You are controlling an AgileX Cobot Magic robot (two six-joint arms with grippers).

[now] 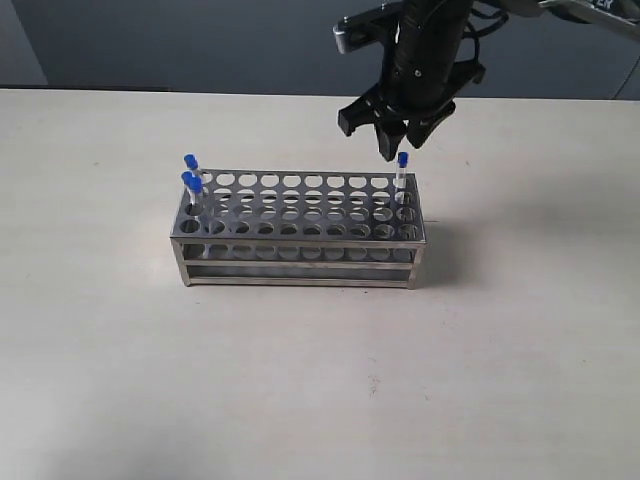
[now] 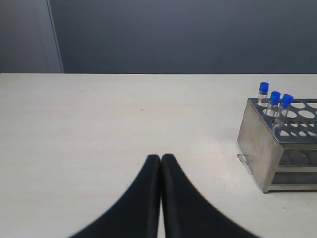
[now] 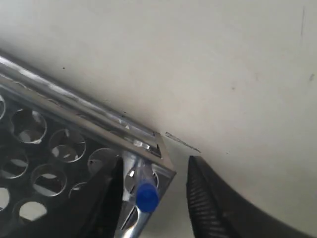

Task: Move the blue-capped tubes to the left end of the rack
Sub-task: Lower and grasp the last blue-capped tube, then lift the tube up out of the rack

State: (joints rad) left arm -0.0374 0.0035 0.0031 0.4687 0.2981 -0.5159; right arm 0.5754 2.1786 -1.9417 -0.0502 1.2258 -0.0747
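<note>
Overhead, right gripper [image 1: 401,147] spread wide, apparently straddling lone blue-capped tube [image 1: 402,173] at right end of rack [image 1: 300,216]; left gripper [image 2: 161,159] clenched, empty.

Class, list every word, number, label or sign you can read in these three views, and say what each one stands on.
Nothing can be read.
Right arm: a trace of white lettering at the exterior view's top edge, cut off and too blurred to read.
Rack, tubes, table: no text or markings visible.
</note>
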